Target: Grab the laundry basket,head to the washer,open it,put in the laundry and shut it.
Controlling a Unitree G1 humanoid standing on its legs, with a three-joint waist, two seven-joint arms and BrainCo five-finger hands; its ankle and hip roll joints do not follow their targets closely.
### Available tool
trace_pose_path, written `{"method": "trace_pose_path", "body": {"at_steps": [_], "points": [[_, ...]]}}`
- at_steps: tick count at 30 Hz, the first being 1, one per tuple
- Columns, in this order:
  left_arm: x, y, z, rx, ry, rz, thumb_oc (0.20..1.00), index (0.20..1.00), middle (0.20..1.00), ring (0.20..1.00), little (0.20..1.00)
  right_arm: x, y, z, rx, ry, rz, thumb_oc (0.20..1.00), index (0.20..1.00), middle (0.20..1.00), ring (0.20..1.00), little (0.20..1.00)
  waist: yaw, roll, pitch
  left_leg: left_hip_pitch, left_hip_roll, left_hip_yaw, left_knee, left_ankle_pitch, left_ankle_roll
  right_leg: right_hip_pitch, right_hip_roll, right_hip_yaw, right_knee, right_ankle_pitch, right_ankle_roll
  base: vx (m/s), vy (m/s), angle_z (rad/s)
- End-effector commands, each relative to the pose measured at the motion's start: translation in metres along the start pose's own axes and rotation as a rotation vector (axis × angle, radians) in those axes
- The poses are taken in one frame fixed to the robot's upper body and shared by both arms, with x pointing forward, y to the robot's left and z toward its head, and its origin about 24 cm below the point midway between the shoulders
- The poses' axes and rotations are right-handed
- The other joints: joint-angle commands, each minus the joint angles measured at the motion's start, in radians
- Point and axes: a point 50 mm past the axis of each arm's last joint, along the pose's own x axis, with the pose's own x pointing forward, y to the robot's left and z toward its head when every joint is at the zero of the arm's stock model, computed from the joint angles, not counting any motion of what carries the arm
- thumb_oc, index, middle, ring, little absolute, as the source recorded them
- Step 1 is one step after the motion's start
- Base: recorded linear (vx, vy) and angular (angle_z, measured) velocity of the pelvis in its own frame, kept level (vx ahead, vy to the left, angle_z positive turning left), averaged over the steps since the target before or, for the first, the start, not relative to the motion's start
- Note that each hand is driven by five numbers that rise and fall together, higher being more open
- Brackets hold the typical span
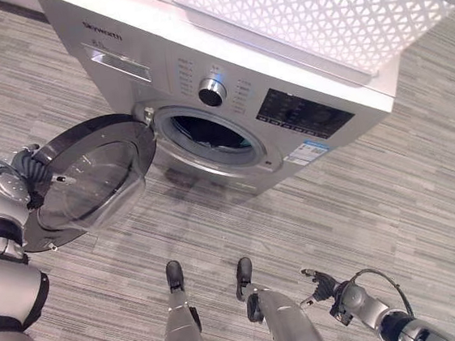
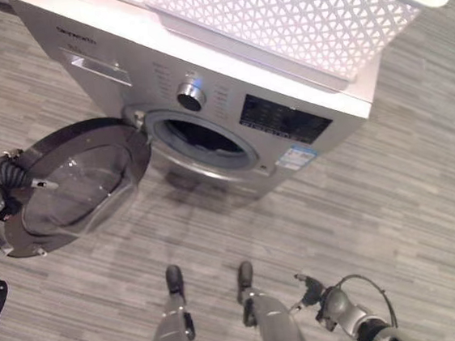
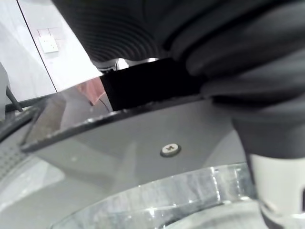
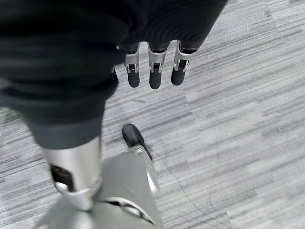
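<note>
A: Item, near right?
B: Right hand [image 1: 325, 284], low over the floor [image 1: 426, 198], fingers [image 4: 152, 76] hanging relaxed and straight, nothing in them.

A: Item, near left?
B: Left hand [image 1: 30, 163] at the outer rim of the door [image 1: 90, 181], against its dark ring. Whether the fingers grip the rim, I cannot tell; they are hidden behind it.

A: The door itself?
B: Round, glass-centred, swung wide open to the left, hinged at the left of the drum opening [image 1: 211, 133].

A: Farther back?
B: Washer [image 1: 151, 64], silver, knob [image 1: 211, 91] and dark panel [image 1: 299, 114] above the opening. The drum looks dark inside.

A: Farthest?
B: Basket [image 1: 316, 6], white lattice, resting on top of the washer towards its right. Contents cannot be seen.
</note>
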Motion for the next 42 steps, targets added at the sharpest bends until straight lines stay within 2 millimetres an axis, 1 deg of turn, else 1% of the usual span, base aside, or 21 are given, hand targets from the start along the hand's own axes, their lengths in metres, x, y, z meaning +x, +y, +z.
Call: {"method": "trace_pose_path", "body": {"at_steps": [1,5,6,8,9,10,12,13,15,16,17,21,23,26,29,30,33,36,39,41,42], "points": [[-0.009,-0.116,-0.023,0.108,0.094,-0.35,1.0,1.0,1.0,1.0,1.0,0.0,0.004,0.0,0.01,-0.001,-0.001,1.0,1.0,1.0,1.0,1.0,-0.016,-0.104,0.083,-0.018,-0.011,-0.022,0.089,-0.091,0.02,0.129,-0.108,0.03,-0.197,0.146,0.122,0.03,0.023,-0.05],[-0.017,-0.159,0.052,-0.008,-0.177,-0.354,1.0,1.0,1.0,1.0,1.0,-0.001,-0.004,-0.003,0.021,0.001,-0.041,1.0,1.0,1.0,1.0,1.0,-0.017,-0.069,0.082,0.031,-0.024,-0.008,0.07,-0.092,0.024,0.153,-0.117,0.038,-0.186,0.129,0.117,0.02,0.029,-0.04],[-0.031,-0.189,0.079,-0.049,-0.273,-0.428,1.0,1.0,1.0,1.0,1.0,-0.002,-0.007,-0.004,0.03,0.002,-0.06,1.0,1.0,1.0,1.0,1.0,-0.019,-0.053,0.079,0.055,-0.028,0.002,0.056,-0.091,0.026,0.162,-0.119,0.044,-0.182,0.121,0.117,0.01,0.026,0.05],[-0.031,-0.19,0.079,-0.049,-0.273,-0.429,1.0,1.0,1.0,1.0,1.0,-0.002,-0.007,-0.004,0.03,0.003,-0.06,1.0,1.0,1.0,1.0,1.0,-0.018,-0.053,0.079,0.056,-0.028,0.002,0.055,-0.091,0.026,0.163,-0.119,0.044,-0.182,0.121,0.117,0.01,0.0,-0.04],[-0.056,-0.227,0.111,-0.136,-0.378,-0.557,1.0,1.0,1.0,1.0,1.0,-0.002,-0.01,-0.008,0.029,0.025,-0.072,1.0,1.0,1.0,1.0,1.0,-0.022,-0.033,0.065,0.087,-0.03,0.015,0.04,-0.091,0.028,0.179,-0.119,0.053,-0.182,0.111,0.115,0.02,0.001,-0.09],[-0.056,-0.227,0.111,-0.136,-0.378,-0.557,1.0,1.0,1.0,1.0,1.0,-0.002,-0.01,-0.008,0.029,0.026,-0.072,1.0,1.0,1.0,1.0,1.0,-0.022,-0.033,0.065,0.088,-0.03,0.016,0.039,-0.091,0.028,0.179,-0.119,0.053,-0.182,0.111,0.115,0.02,-0.001,-0.09],[-0.073,-0.248,0.129,-0.144,-0.433,-0.622,1.0,1.0,1.0,1.0,1.0,-0.002,-0.01,-0.012,0.026,0.049,-0.076,1.0,1.0,1.0,1.0,1.0,-0.029,-0.02,0.05,0.111,-0.03,0.026,0.033,-0.093,0.03,0.191,-0.117,0.063,-0.179,0.103,0.112,0.04,0.005,-0.02],[-0.09,-0.267,0.144,-0.137,-0.475,-0.678,1.0,1.0,1.0,1.0,1.0,-0.002,-0.009,-0.016,0.027,0.07,-0.072,1.0,1.0,1.0,1.0,1.0,-0.036,-0.008,0.031,0.139,-0.026,0.036,0.023,-0.095,0.031,0.204,-0.113,0.076,-0.182,0.097,0.112,0.05,0.005,0.03],[-0.09,-0.267,0.144,-0.137,-0.475,-0.678,1.0,1.0,1.0,1.0,1.0,-0.002,-0.009,-0.017,0.028,0.071,-0.073,1.0,1.0,1.0,1.0,1.0,-0.034,-0.008,0.032,0.14,-0.026,0.037,0.022,-0.095,0.031,0.204,-0.113,0.076,-0.182,0.097,0.112,0.0,-0.009,-0.04],[-0.108,-0.285,0.158,-0.107,-0.525,-0.731,1.0,1.0,1.0,1.0,1.0,-0.001,-0.006,-0.02,0.03,0.094,-0.066,1.0,1.0,1.0,1.0,1.0,-0.046,-0.001,0.009,0.157,-0.025,0.061,0.004,-0.072,0.038,0.207,-0.112,0.085,-0.19,0.111,0.108,-0.01,-0.015,-0.19],[-0.117,-0.294,0.164,-0.088,-0.543,-0.756,1.0,1.0,1.0,1.0,1.0,0.0,-0.003,-0.021,0.022,0.105,-0.056,1.0,1.0,1.0,1.0,1.0,-0.054,0.006,-0.009,0.171,-0.023,0.072,-0.009,-0.069,0.038,0.213,-0.11,0.093,-0.195,0.111,0.109,0.01,-0.016,-0.27],[-0.153,-0.319,0.19,-0.107,-0.616,-0.879,1.0,1.0,1.0,1.0,1.0,0.0,0.0,-0.027,0.011,0.147,-0.051,1.0,1.0,1.0,1.0,1.0,-0.077,0.03,-0.063,0.232,-0.015,0.101,-0.048,-0.06,0.035,0.243,-0.103,0.113,-0.206,0.103,0.112,0.06,-0.033,-0.3],[-0.166,-0.327,0.196,-0.1,-0.639,-0.928,1.0,1.0,1.0,1.0,1.0,0.0,0.002,-0.028,0.001,0.155,-0.039,1.0,1.0,1.0,1.0,1.0,-0.087,0.041,-0.084,0.258,-0.012,0.116,-0.063,-0.06,0.035,0.257,-0.099,0.121,-0.209,0.1,0.112,0.07,-0.014,-0.28],[-0.183,-0.329,0.213,-0.071,-0.733,-0.972,1.0,1.0,1.0,1.0,1.0,-0.001,0.004,-0.029,-0.028,0.159,-0.018,1.0,1.0,1.0,1.0,1.0,-0.097,0.056,-0.111,0.3,-0.007,0.138,-0.083,-0.061,0.033,0.28,-0.095,0.131,-0.215,0.095,0.116,0.07,-0.023,-0.42],[-0.191,-0.321,0.227,-0.005,-0.848,-0.954,1.0,1.0,1.0,1.0,1.0,-0.003,0.01,-0.036,-0.031,0.175,0.006,1.0,1.0,1.0,1.0,1.0,-0.096,0.07,-0.132,0.323,-0.006,0.141,-0.097,-0.06,0.03,0.298,-0.094,0.124,-0.22,0.087,0.117,0.05,-0.036,-0.27],[-0.192,-0.314,0.233,0.037,-0.91,-0.92,1.0,1.0,1.0,1.0,1.0,-0.005,0.012,-0.041,-0.026,0.182,0.01,1.0,1.0,1.0,1.0,1.0,-0.092,0.077,-0.136,0.328,-0.005,0.138,-0.1,-0.059,0.029,0.306,-0.094,0.116,-0.221,0.083,0.118,0.05,-0.043,-0.24],[-0.188,-0.3,0.232,0.079,-0.982,-0.871,1.0,1.0,1.0,1.0,1.0,-0.01,0.016,-0.045,-0.004,0.17,0.014,1.0,1.0,1.0,1.0,1.0,-0.077,0.089,-0.147,0.33,-0.008,0.122,-0.107,-0.053,0.027,0.325,-0.095,0.094,-0.225,0.077,0.116,0.03,-0.032,0.1],[-0.177,-0.288,0.208,-0.003,-0.969,-0.884,1.0,1.0,1.0,1.0,1.0,-0.015,0.019,-0.051,0.049,0.16,0.0,1.0,1.0,1.0,1.0,1.0,-0.057,0.096,-0.154,0.336,-0.014,0.103,-0.112,-0.053,0.026,0.349,-0.098,0.069,-0.23,0.07,0.117,0.04,-0.014,0.2],[-0.16,-0.281,0.159,-0.091,-0.882,-0.851,1.0,1.0,1.0,1.0,1.0,-0.02,0.021,-0.053,0.085,0.132,-0.013,1.0,1.0,1.0,1.0,1.0,-0.025,0.1,-0.159,0.338,-0.023,0.083,-0.117,-0.052,0.026,0.37,-0.104,0.042,-0.237,0.066,0.117,0.02,-0.007,0.26],[-0.15,-0.277,0.114,-0.163,-0.785,-0.801,1.0,1.0,1.0,1.0,1.0,-0.022,0.023,-0.052,0.112,0.104,-0.023,1.0,1.0,1.0,1.0,1.0,0.002,0.101,-0.16,0.34,-0.028,0.069,-0.117,-0.057,0.025,0.383,-0.108,0.027,-0.24,0.063,0.116,0.02,0.002,0.25],[-0.147,-0.277,0.086,-0.213,-0.708,-0.782,1.0,1.0,1.0,1.0,1.0,-0.023,0.025,-0.048,0.122,0.08,-0.022,1.0,1.0,1.0,1.0,1.0,0.012,0.099,-0.166,0.337,-0.033,0.061,-0.118,-0.055,0.026,0.388,-0.111,0.021,-0.246,0.067,0.116,0.02,0.007,0.21]]}}
